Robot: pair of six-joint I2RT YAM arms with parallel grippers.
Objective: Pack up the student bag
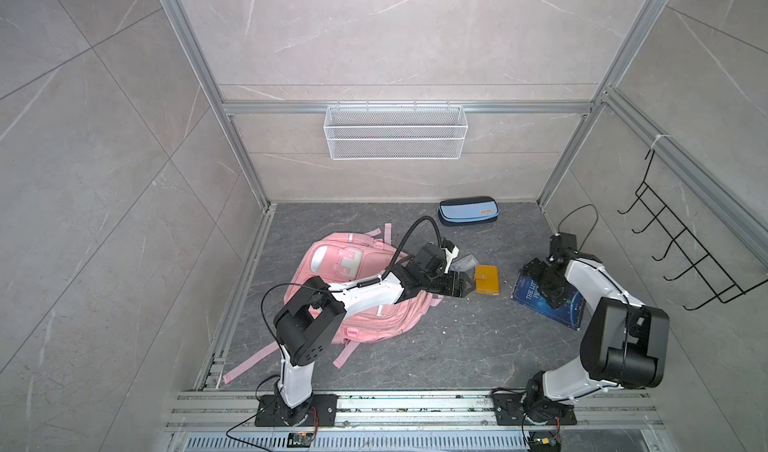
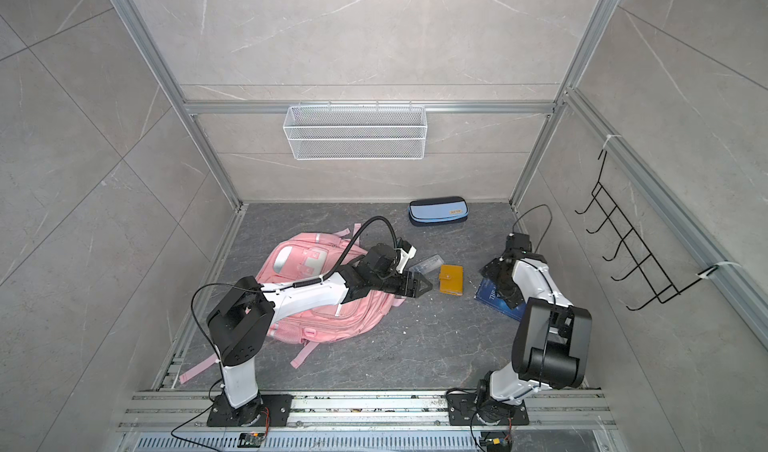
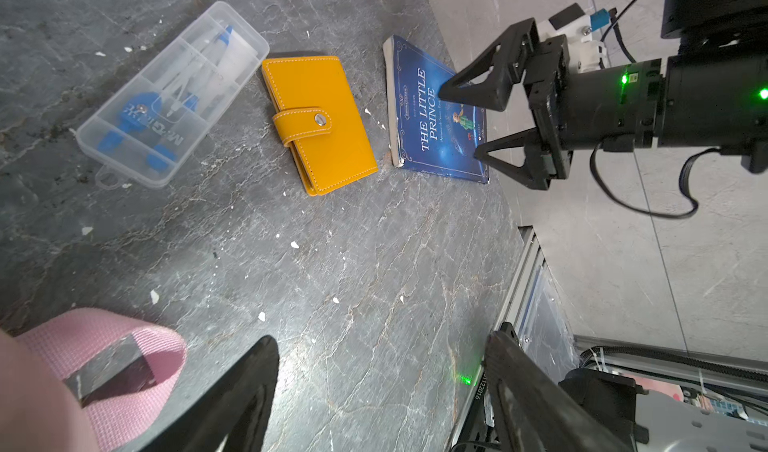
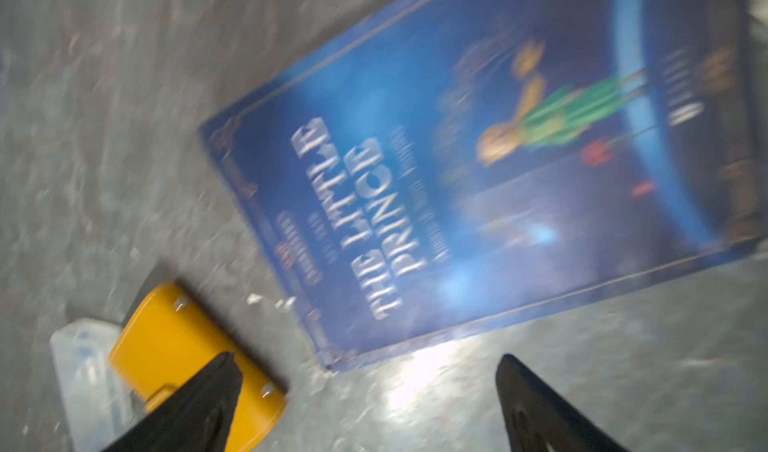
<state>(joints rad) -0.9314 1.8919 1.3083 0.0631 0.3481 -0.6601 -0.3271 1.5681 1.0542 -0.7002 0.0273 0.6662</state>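
Beside student bag [image 1: 374,258], left gripper [image 3: 382,337] apart, right gripper [image 3: 461,122] apart above book [image 3: 419,138], full title wrist-view only

The backpack [image 1: 399,317] is soft pink, with white stripes and a white patch toward its eleven o'clock end. At one o'clock from it, the pencil case [image 1: 467,211] is pale blue edged in navy. Its small label looks tan, though it is too small to be sure. The wallet [image 3: 320,125] is mustard yellow with pale stitching and a silver snap. The book [image 3: 436,113] is deep blue, with white title letters, gold border scrollwork and a green-clad figure. The clear box [image 3: 172,96] shows blue parts inside. The surface [image 3: 332,283] is dark grey, veined and flecked white. The left end effector [image 3: 384,341] and right end effector [image 3: 460,123] are black.
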